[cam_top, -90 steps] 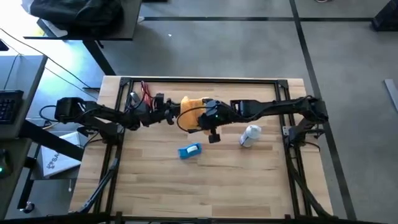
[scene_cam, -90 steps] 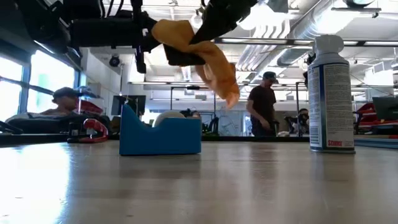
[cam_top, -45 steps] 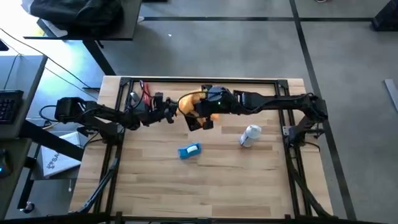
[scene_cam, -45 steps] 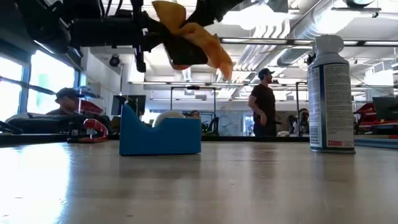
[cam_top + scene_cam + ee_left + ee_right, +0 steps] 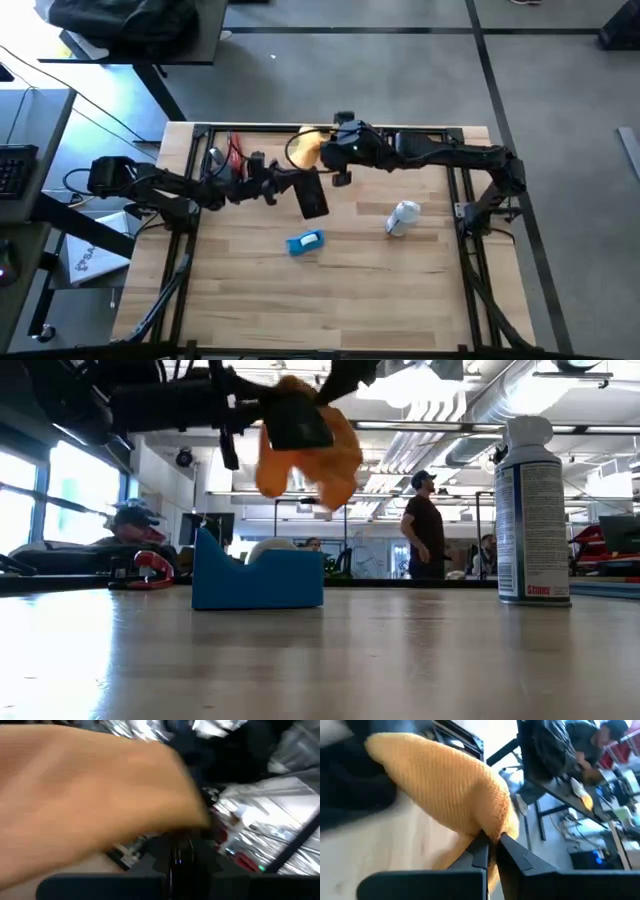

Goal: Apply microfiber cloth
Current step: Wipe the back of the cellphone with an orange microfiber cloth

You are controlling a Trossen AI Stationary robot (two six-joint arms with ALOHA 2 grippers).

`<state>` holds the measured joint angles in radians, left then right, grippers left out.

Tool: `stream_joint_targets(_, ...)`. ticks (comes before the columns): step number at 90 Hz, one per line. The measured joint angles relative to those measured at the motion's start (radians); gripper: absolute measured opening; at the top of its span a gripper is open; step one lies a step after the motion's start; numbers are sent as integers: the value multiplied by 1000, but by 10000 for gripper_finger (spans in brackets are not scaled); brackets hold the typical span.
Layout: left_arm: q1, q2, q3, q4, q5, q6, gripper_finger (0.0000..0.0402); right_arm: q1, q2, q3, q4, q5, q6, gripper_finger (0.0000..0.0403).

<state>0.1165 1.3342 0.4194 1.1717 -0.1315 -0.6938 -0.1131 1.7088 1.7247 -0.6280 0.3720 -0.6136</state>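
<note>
The cloth (image 5: 306, 148) hangs bunched in the air over the far part of the table (image 5: 340, 290), pinched in the right gripper (image 5: 327, 152), whose fingers (image 5: 481, 851) close on a fold of it in the right wrist view. In the low view the cloth (image 5: 300, 450) droops behind the phone (image 5: 298, 425), which partly hides it. The phone (image 5: 312, 195), a dark slab, sits just nearer than the cloth, held out at the tip of the left gripper (image 5: 285, 186), whose fingers clamp its end. In the left wrist view the cloth (image 5: 90, 800) fills most of the picture as an orange blur.

Below the cloth, on the table, stands the blue tape dispenser (image 5: 305, 242), with a pale roll in its cradle in the low view. To the right of it stands a white spray can (image 5: 402, 217), upright, well apart from the cloth. Left of the cloth, near the table's far edge, lies a red-handled tool (image 5: 234, 150).

Beyond the table a person (image 5: 424, 525) stands in the room.
</note>
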Motion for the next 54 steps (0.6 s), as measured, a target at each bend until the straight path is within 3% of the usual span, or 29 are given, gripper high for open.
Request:
stream_joint_targets(17, -1, 0, 0, -8, -18, 15, 13, 20, 0, 56, -86, -15, 15, 0)
stream_joint_targets(54, 7, 0, -1, -20, -44, -1, 13, 79, 38, 61, -166, -276, 179, 0)
